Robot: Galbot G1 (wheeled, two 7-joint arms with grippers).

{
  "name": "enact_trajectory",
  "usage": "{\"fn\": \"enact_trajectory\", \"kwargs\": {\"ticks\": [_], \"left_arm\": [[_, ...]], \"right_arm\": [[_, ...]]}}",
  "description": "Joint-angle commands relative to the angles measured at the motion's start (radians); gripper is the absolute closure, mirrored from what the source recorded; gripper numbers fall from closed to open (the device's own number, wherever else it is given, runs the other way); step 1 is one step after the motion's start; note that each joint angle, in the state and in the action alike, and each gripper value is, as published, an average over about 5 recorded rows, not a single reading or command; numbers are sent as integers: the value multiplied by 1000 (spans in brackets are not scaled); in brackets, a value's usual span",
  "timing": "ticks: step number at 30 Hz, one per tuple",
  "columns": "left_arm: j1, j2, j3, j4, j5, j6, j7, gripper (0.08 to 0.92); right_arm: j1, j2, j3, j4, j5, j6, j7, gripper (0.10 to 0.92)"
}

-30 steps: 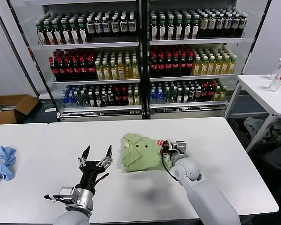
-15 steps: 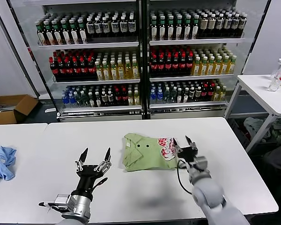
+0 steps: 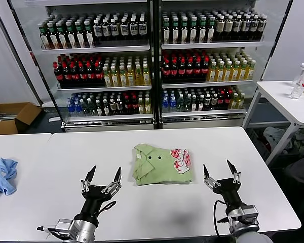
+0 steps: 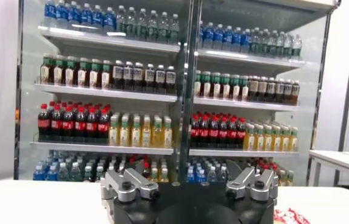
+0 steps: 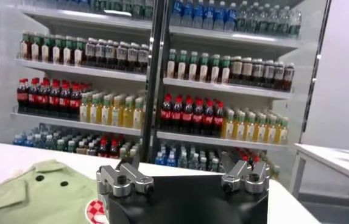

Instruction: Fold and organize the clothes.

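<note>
**Grippers spread, shirt folded at mid-table**

Head view: right gripper spread wide, empty, near edge, just right of shirt and apart from it. Left gripper spread too, empty, near-left of shirt, apart. Shirt lying as a compact folded packet mid-table, collar left, red-and-white patch at far-right corner. Blue cloth well off to the left.

Left wrist view: fingers parted, nothing between; patch barely peeking.

Right wrist view: fingers parted, shirt's edge off to the left.

Judged best: keep clear of the packet while retreating; if tidying further, press edges flat from above, never drag a corner.
</note>
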Motion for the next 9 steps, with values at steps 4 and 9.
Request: {"fn": "enact_trajectory", "kwargs": {"ticks": [4, 9], "left_arm": [[53, -13, -15, -26, 37, 24, 19, 177], [61, -16, -20, -31, 45, 29, 20, 177]], "right_arm": [[-126, -9, 54, 116, -49, 26, -13, 203], [-112, -7, 42, 116, -50, 16, -9, 203]]}}
